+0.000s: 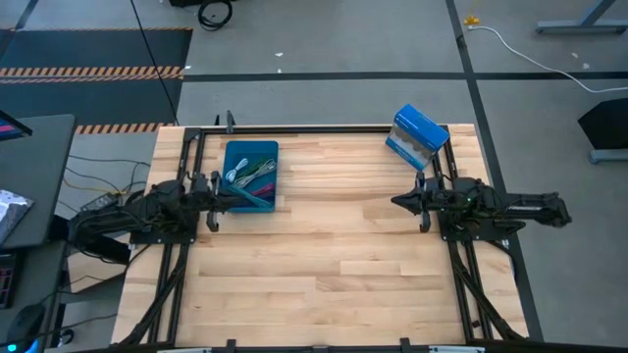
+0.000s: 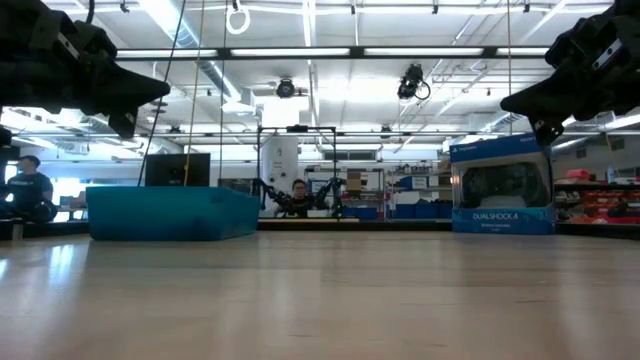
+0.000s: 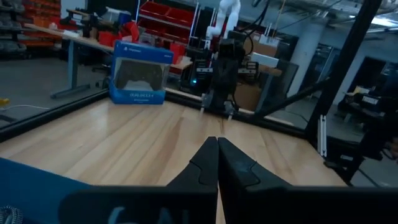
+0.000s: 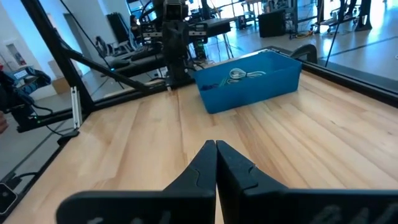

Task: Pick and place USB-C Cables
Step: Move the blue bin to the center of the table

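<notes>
Several USB-C cables [image 1: 250, 175] lie coiled inside the blue tray [image 1: 234, 201] at the table's far left; the right wrist view shows the cables [image 4: 239, 75] in the tray [image 4: 261, 87] too. My left gripper [image 1: 257, 197] is shut and empty, drawn back at the left edge, level, its fingertips over the tray's near rim. My right gripper [image 1: 395, 202] is shut and empty, drawn back at the right edge, level above the table. The wrist views show my left gripper [image 3: 217, 140] and my right gripper [image 4: 215, 144] closed tip to tip.
A blue-and-white box [image 1: 417, 138] stands at the table's far right corner, also seen as the box [image 3: 139, 73] in the left wrist view. Bare wooden table [image 1: 334, 245] lies between the two arms. A black frame rail [image 1: 324, 128] runs along the far edge.
</notes>
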Available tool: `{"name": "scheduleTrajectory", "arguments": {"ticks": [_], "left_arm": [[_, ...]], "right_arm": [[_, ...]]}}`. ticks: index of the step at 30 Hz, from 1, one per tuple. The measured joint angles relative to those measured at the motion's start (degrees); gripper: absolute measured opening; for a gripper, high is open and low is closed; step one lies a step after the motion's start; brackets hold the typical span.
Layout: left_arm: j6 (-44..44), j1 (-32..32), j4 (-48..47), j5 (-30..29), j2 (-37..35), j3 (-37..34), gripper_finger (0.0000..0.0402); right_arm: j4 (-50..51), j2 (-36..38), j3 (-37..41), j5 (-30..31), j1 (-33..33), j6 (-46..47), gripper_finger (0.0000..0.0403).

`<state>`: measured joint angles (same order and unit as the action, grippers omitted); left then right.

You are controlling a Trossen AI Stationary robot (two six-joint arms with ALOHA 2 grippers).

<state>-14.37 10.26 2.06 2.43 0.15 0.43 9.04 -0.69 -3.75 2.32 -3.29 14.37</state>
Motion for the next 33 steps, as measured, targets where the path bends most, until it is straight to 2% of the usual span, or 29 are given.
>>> {"name": "scheduleTrajectory", "arguments": {"ticks": [9,20,27,33], "left_arm": [[0.4,-0.2,-0.7,-0.7,0.2,0.0,0.0003],[5.0,-6.0,-1.0,-5.4,0.2,0.0,0.0004],[5.1,-6.4,-0.7,-6.8,0.2,0.0,0.0004],[5.0,-6.4,-0.7,-6.6,0.2,0.0,0.0004]], "right_arm": [[-0.3,0.0,0.0,2.2,1.9,-0.7,0.0005],[-0.6,0.0,0.0,4.2,3.4,-5.0,0.0007],[-10.6,0.0,3.4,2.5,4.9,-7.1,0.0008],[-10.6,-0.4,3.4,2.3,5.2,-7.3,0.0007]]}}
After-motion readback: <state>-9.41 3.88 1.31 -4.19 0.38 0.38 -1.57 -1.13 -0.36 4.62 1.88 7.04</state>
